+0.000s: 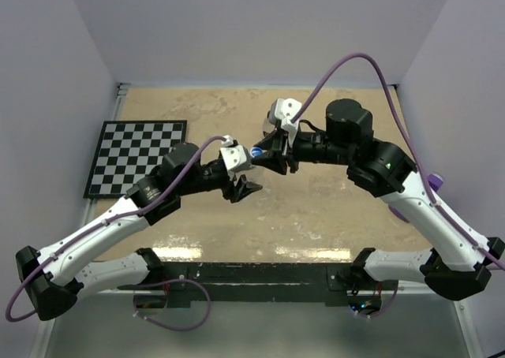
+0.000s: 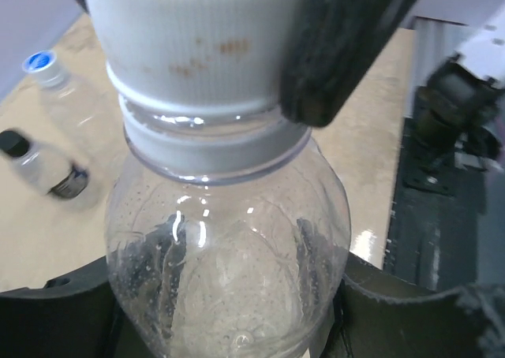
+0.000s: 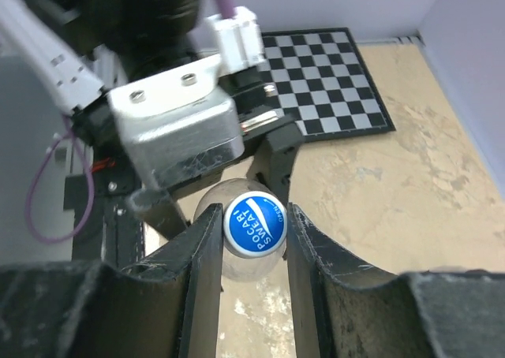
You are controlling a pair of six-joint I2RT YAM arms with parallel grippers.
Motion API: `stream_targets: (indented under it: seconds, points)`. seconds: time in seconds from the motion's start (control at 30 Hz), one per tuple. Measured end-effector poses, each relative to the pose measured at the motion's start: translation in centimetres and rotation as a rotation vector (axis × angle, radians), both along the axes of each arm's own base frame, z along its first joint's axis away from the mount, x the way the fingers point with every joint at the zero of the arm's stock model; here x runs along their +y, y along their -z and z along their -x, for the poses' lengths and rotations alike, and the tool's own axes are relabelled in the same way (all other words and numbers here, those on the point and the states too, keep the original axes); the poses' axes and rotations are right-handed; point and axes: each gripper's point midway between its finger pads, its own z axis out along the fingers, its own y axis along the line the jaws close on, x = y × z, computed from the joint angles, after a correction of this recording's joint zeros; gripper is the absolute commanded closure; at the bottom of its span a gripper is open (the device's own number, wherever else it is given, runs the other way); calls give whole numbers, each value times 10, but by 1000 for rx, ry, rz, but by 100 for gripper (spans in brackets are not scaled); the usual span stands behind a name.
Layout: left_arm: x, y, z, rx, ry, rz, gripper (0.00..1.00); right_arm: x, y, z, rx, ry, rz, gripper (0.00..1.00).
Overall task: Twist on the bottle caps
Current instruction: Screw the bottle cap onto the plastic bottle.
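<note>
My left gripper [image 2: 229, 315] is shut on the round body of a clear bottle [image 2: 229, 247], which fills the left wrist view. The bottle's white-sided cap [image 2: 189, 42] sits on its neck. In the right wrist view this bottle cap [image 3: 255, 224] shows its blue top face-on. My right gripper [image 3: 254, 218] is shut on it, one finger against each side. From above, the two grippers meet over the middle of the table at the blue cap [image 1: 257, 152]. Two more bottles rest on the table: one blue-capped [image 2: 59, 98], one black-capped [image 2: 43, 169].
A black-and-white checkerboard mat [image 1: 138, 157] lies at the table's left side, and also appears behind the left arm [image 3: 331, 74]. White walls close the table in on the left, back and right. Purple cables loop off both arms.
</note>
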Motion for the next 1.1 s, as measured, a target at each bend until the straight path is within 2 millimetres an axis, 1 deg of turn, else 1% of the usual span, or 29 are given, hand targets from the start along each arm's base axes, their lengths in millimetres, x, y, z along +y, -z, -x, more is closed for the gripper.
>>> stream_targets:
  seconds: [0.13, 0.2, 0.33, 0.43, 0.5, 0.63, 0.7, 0.77, 0.83, 0.9, 0.97, 1.03, 1.1]
  points:
    - [7, 4, -21, 4, -247, -26, 100, 4, 4, -21, 78, 129, -48, 96]
    - [12, 10, -29, 2, -367, -54, 100, 6, 10, -30, 126, 192, -74, 93]
    - [17, 23, -47, -19, -567, -99, 100, 5, 25, -48, 211, 332, -103, 92]
    - [20, 22, -56, -37, -659, -88, 100, 5, 26, -56, 238, 399, -141, 86]
    - [19, 17, -61, -52, -699, -57, 100, 5, 21, -60, 240, 424, -180, 78]
    - [17, 14, -62, -63, -711, -33, 100, 3, 15, -57, 235, 437, -221, 50]
    - [15, 12, -62, -62, -703, -21, 100, 0, 15, -53, 240, 435, -226, 41]
    - [13, 8, -61, -56, -676, -2, 100, -5, 14, -51, 237, 445, -227, 35]
    - [15, 3, -64, -37, -645, 31, 100, -11, 14, -49, 231, 443, -217, 34]
    - [27, -1, -73, -21, -631, 63, 100, -14, 15, -40, 218, 409, -196, 34]
    - [36, -2, -77, -10, -594, 76, 100, -19, 13, -34, 204, 368, -186, 34]
    - [35, -4, -74, -1, -517, 82, 100, -30, 9, -35, 177, 336, -180, 35]
    - [26, -2, -61, 6, -399, 69, 100, -43, 4, -41, 138, 321, -177, 36]
